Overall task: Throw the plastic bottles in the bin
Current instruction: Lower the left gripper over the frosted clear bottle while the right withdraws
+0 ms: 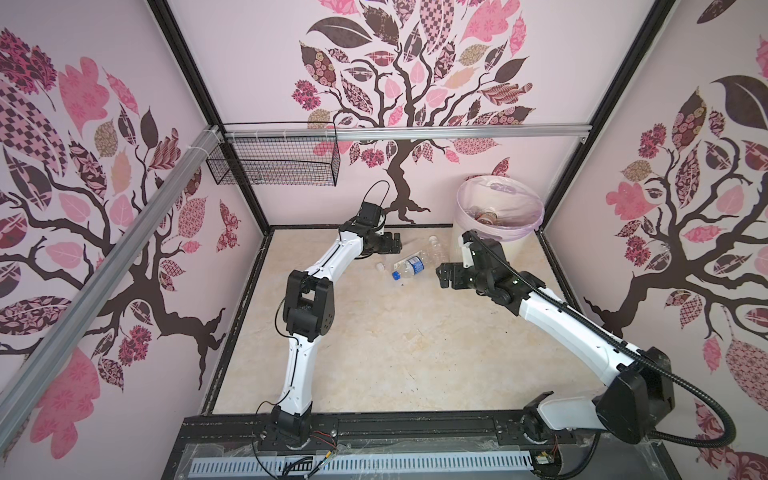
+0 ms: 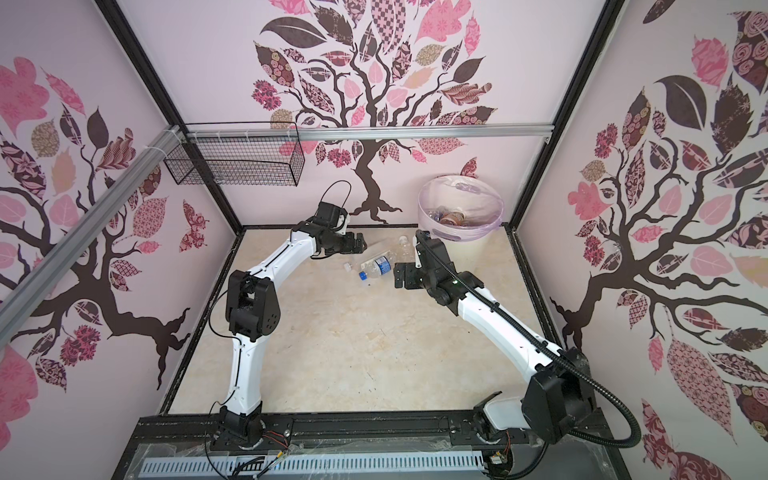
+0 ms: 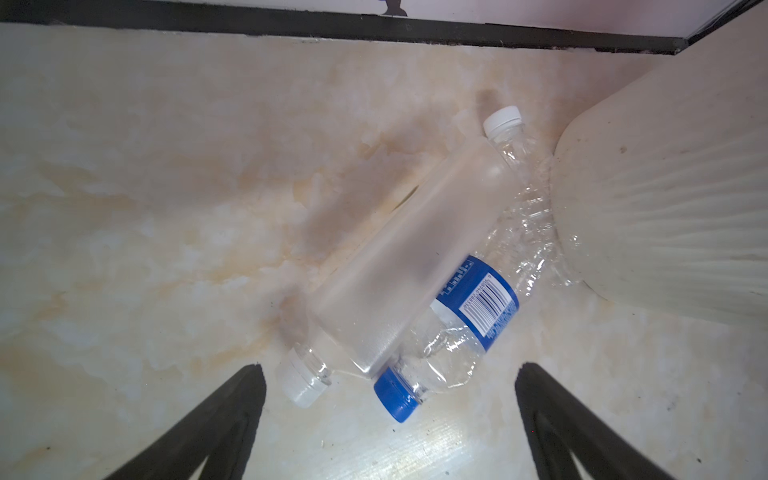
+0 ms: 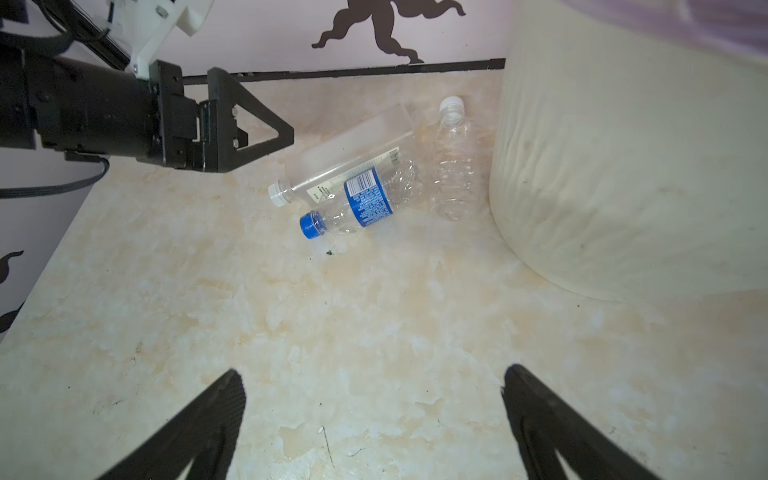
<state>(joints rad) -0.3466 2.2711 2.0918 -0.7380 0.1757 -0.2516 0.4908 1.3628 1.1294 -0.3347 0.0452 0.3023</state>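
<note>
Since three plastic bottles (image 1: 409,265) lie bunched just below centre in both top views, beside the bin (image 1: 517,249), and the left gripper (image 1: 397,242) and right gripper (image 1: 441,276) hang empty with jaws wide apart, the smart pick looks like the blue-capped bottle (image 4: 368,201), pinched across its label.

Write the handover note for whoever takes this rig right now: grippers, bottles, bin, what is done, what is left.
Left gripper: jaws open, empty, beside the loose bottles.
Right gripper: jaws open, empty, on their other side, near the bin.
On the table: blue-capped bottle, frosted white-capped bottle alongside it, clear crushed bottle by the bin's wall.
Done: some binned bottles show inside the liner.
Left: the three on the table.
</note>
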